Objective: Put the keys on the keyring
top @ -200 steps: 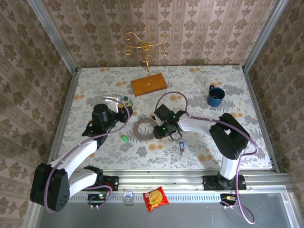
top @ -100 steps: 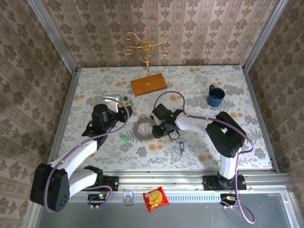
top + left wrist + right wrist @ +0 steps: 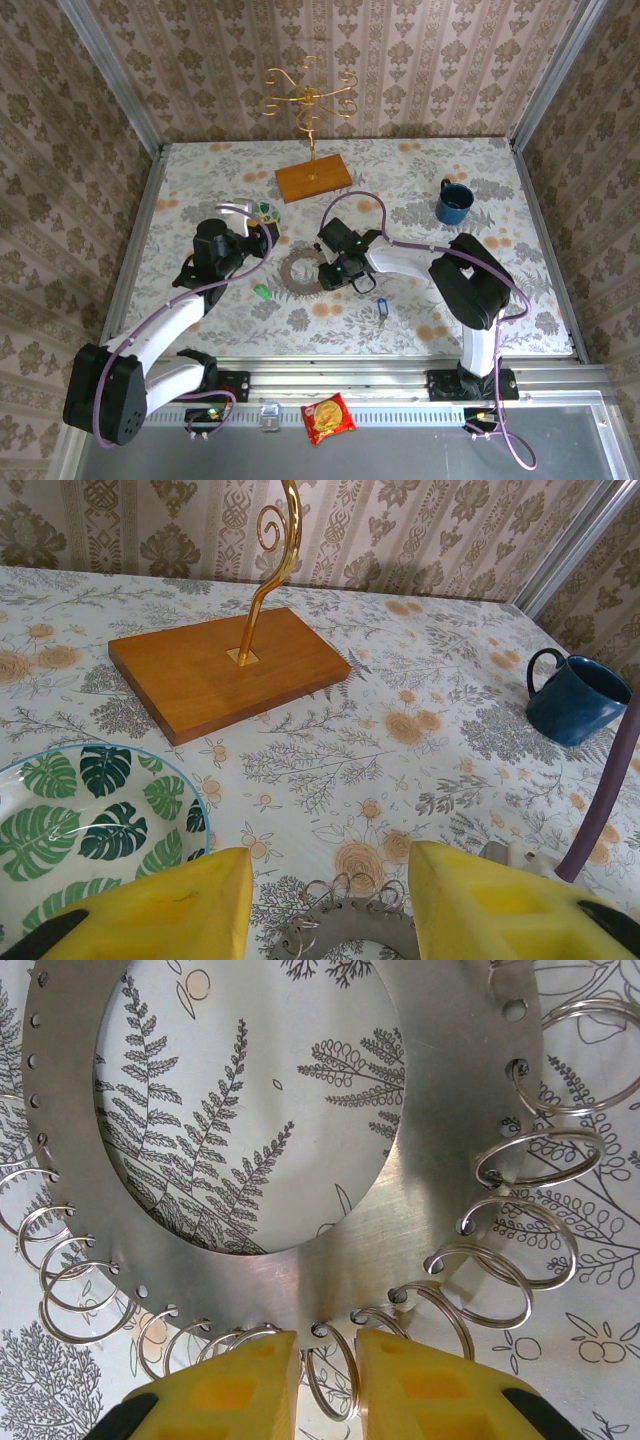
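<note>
Right wrist: pincer [image 3: 328, 1360] perhaps astride keyring [image 3: 300, 1282]

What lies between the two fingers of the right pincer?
In the right wrist view, one small split ring hanging from the rim of the keyring lies between the yellow fingers of the right pincer.

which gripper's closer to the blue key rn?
Right. The right gripper is at the right rim of the keyring, with the blue key just right of it, toward the bases. The left gripper is across the keyring, by the bowl.
</note>
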Motion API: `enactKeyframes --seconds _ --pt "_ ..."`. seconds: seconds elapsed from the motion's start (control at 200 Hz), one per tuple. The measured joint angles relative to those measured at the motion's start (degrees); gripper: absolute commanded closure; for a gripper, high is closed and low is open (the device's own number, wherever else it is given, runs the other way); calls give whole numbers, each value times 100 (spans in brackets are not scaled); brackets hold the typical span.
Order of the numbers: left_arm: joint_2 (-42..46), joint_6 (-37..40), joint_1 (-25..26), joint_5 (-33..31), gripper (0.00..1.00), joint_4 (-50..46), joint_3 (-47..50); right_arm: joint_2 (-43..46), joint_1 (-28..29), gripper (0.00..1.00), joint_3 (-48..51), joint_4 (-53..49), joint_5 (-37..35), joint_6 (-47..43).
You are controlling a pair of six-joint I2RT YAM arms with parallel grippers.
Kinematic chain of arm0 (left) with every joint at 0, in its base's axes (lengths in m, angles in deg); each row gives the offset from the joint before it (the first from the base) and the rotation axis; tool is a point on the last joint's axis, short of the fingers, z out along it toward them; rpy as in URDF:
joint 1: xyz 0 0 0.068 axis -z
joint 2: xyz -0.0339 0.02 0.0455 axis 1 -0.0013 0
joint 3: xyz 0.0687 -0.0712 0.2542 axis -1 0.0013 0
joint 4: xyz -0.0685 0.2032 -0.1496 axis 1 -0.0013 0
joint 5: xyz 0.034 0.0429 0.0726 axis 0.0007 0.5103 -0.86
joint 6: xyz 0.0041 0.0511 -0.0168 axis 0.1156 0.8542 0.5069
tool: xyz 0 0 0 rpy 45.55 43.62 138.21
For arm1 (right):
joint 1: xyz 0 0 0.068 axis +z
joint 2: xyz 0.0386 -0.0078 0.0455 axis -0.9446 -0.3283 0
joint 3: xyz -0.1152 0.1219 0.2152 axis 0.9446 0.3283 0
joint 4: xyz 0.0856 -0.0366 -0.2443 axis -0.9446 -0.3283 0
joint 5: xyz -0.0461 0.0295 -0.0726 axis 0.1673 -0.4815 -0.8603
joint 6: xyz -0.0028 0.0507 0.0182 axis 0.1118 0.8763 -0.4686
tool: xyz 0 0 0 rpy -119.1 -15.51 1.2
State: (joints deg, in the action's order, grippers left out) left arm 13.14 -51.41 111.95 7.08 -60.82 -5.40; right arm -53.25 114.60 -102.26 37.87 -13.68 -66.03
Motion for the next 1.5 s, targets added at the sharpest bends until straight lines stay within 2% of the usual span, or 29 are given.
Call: enactKeyframes --seconds 0.455,0.615,0.725,1.0,1.225,1.5 --pt "-4 0 0 2 55 -24 0 -155 2 82 -361 -433 7 -205" --pt "-4 2 0 0 55 -35 0 -310 2 90 -492 -601 20 -308" --pt "-4 2 0 0 56 -66 0 -332 2 100 -584 -717 63 -391" --pt "4 26 0 0 55 -129 0 -306 17 100 -601 -870 39 -667" --pt "79 367 0 7 56 -326 -74 549 39 100 138 -164 20 -1008" --pt "96 1248 -149 387 57 -1211 -605 1554 109 100 1027 1495 22 -1655"
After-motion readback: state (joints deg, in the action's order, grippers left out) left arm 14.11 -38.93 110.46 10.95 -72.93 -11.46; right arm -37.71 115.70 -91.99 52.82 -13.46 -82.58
